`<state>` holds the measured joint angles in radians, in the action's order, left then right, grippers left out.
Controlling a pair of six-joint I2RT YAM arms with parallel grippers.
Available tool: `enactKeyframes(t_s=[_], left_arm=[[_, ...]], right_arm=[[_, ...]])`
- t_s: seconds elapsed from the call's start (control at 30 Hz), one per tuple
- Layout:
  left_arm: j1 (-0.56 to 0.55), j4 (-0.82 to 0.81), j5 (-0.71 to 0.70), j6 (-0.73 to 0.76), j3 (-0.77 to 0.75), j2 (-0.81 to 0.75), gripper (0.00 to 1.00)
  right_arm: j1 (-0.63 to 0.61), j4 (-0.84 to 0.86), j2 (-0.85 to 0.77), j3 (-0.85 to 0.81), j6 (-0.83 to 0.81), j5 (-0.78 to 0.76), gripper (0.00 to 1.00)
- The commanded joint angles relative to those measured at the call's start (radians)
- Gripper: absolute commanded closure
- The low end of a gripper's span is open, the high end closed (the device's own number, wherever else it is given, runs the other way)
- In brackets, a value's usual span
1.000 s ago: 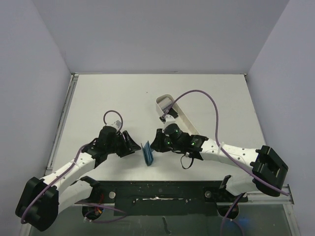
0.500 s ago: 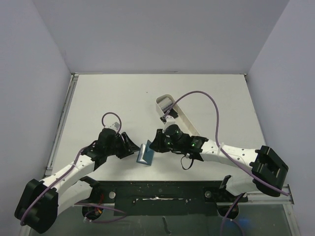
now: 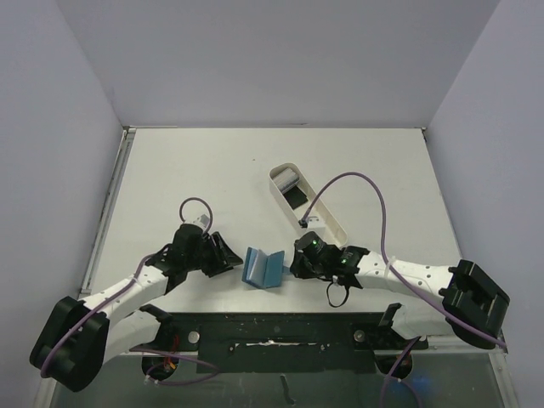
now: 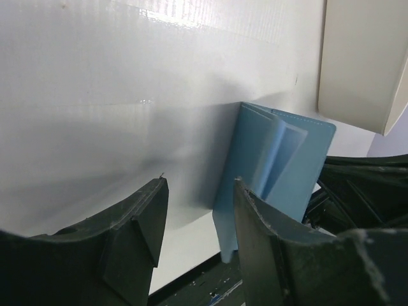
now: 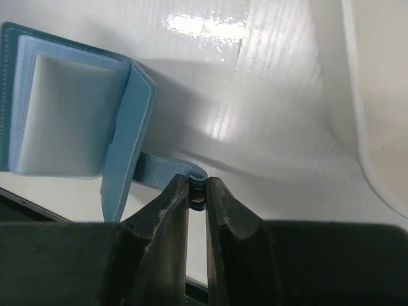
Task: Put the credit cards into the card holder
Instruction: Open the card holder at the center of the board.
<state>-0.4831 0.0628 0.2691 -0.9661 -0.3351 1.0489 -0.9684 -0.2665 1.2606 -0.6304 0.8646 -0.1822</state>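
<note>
- Top view: the card holder [image 3: 262,268] stands half open on the table [image 3: 187,170], between the left gripper [image 3: 230,256] and the right gripper [image 3: 294,266].
- Left wrist: fingers spread, nothing between them, card holder just beside one.
- Right wrist: fingers pinched tight on the card holder's strap [image 5: 159,171].

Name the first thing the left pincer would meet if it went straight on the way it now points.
Probably the open blue card holder, just ahead of the left pincer; the exact depth is unclear.
</note>
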Motion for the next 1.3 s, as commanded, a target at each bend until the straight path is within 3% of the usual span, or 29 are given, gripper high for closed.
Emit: enactKeyframes(t_s=[0.0,0.37,0.6,0.83,1.27], left_arm=[[-0.001,-0.168,0.086,-0.013,0.010,0.035,0.57],[-0.002,-0.447,0.224,-0.100,0.077,0.006,0.51],[0.000,-0.354,0.169,-0.066,0.060,-0.032,0.46],[0.000,-0.258,0.130,-0.025,0.048,-0.065,0.42],[-0.002,-0.366,0.189,-0.039,0.071,-0.009,0.41]], right_arm=[[0.002,-0.001,-0.038,0.002,0.006,-0.049,0.96],[-0.003,0.087,-0.063,-0.026,-0.038,0.013,0.96],[-0.009,0.220,-0.068,-0.075,-0.045,0.146,0.96],[-0.007,0.258,-0.019,-0.078,-0.031,0.185,0.96],[-0.005,0.283,-0.022,-0.091,-0.028,0.208,0.96]])
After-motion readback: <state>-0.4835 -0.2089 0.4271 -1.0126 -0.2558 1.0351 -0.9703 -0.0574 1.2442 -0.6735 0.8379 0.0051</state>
